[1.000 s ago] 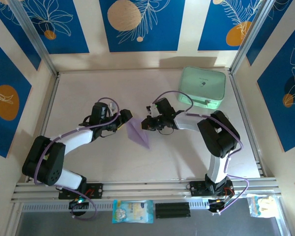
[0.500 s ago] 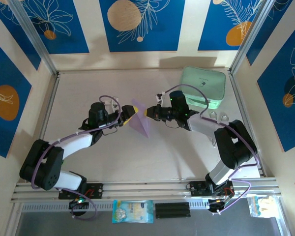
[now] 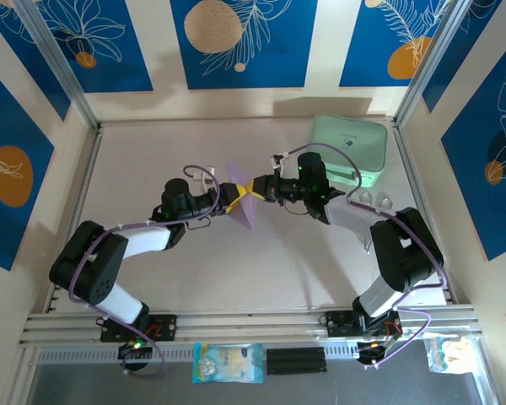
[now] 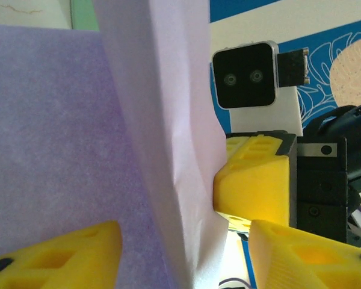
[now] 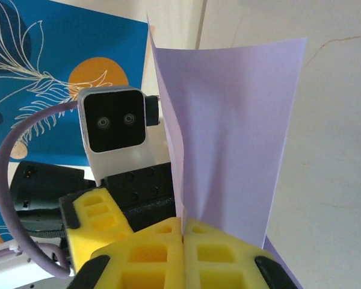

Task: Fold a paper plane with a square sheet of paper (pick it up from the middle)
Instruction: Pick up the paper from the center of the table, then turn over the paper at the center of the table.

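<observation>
The sheet of paper [image 3: 245,211], creased into a pointed lilac shape, is held up off the table [image 3: 152,152] near its middle, between the 2 grippers, which meet tip to tip. The right gripper [image 5: 183,241] has its yellow fingers pressed together on the paper's lower edge, and the fold stands upright from them. The left gripper [image 4: 180,259] is spread, with 1 finger [image 4: 54,259] on each side of the fold and neither visibly clamping it. The mint-green case [image 3: 347,150] lies well apart, towards the far right corner.
</observation>
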